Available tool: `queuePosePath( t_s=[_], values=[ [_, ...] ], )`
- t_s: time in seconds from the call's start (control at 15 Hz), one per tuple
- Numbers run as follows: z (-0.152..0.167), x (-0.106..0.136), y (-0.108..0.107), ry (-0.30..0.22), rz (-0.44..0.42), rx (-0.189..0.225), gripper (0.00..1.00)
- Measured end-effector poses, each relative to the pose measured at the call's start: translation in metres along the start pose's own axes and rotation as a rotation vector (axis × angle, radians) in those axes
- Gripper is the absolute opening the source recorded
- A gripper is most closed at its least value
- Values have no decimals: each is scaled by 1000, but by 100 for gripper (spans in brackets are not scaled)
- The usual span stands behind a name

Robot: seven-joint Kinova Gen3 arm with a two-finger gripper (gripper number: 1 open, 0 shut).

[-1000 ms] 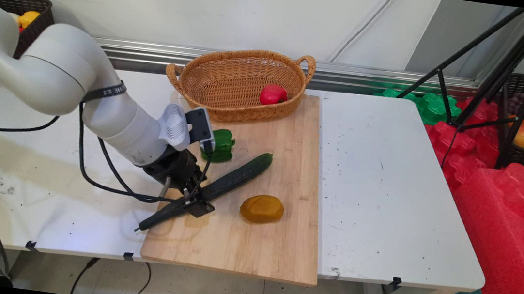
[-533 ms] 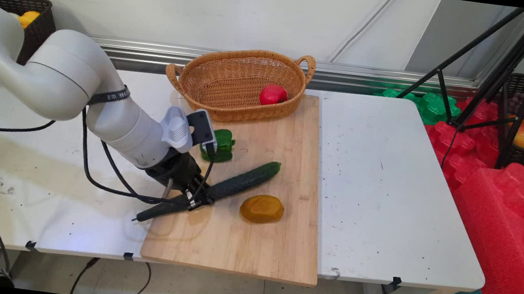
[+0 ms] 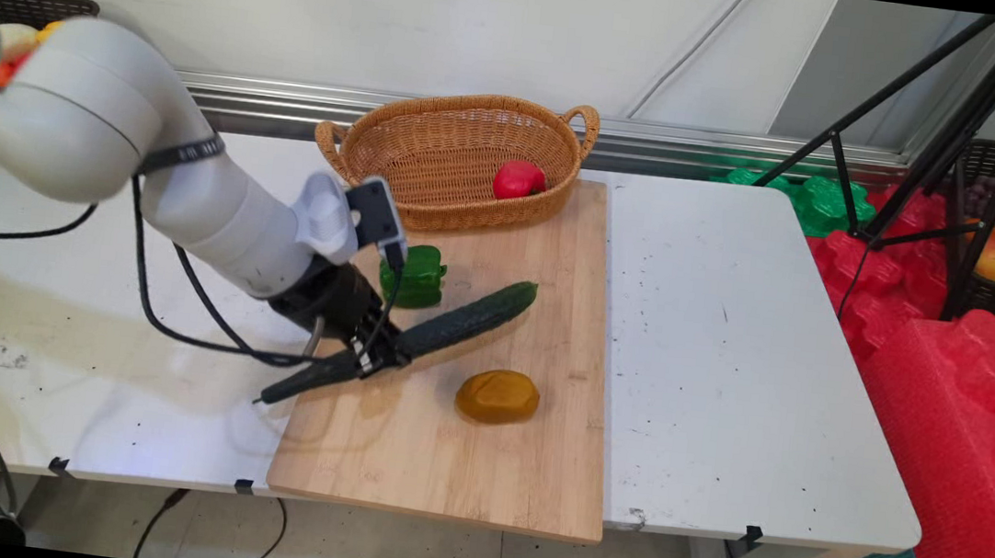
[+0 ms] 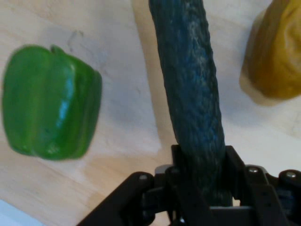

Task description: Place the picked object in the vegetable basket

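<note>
Cucumber (image 3: 441, 333), dark green, bumpy-skinned, seemingly tilted, in tool (image 3: 373, 360) grip.

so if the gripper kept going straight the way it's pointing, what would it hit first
Probably the wooden board. The gripper, shut on the cucumber, points down at it between the green pepper and the yellow-brown piece.

The gripper (image 4: 201, 175) clamped a dark green cucumber (image 4: 190, 89) that ran up to the top edge. A green bell pepper (image 4: 49, 103) lay left on the wooden board (image 4: 124, 94); a yellow-brown fruit (image 4: 277, 52) sat at upper right.
</note>
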State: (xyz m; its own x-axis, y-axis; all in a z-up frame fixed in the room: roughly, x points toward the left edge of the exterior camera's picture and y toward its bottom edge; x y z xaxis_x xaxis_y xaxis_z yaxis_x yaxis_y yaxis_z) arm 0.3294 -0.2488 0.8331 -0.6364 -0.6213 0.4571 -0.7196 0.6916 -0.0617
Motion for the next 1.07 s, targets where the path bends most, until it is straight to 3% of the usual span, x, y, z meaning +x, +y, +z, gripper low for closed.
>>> queuePosePath(
  t_s=[0.33,0.53,0.8,1.07],
  values=[
    [-50,27,-13,108,-17,21,0],
    [-76,54,-36,155,-8,72,0],
    [-85,81,-68,168,-9,149,0],
    [-74,110,-110,148,-36,234,0]
  ],
)
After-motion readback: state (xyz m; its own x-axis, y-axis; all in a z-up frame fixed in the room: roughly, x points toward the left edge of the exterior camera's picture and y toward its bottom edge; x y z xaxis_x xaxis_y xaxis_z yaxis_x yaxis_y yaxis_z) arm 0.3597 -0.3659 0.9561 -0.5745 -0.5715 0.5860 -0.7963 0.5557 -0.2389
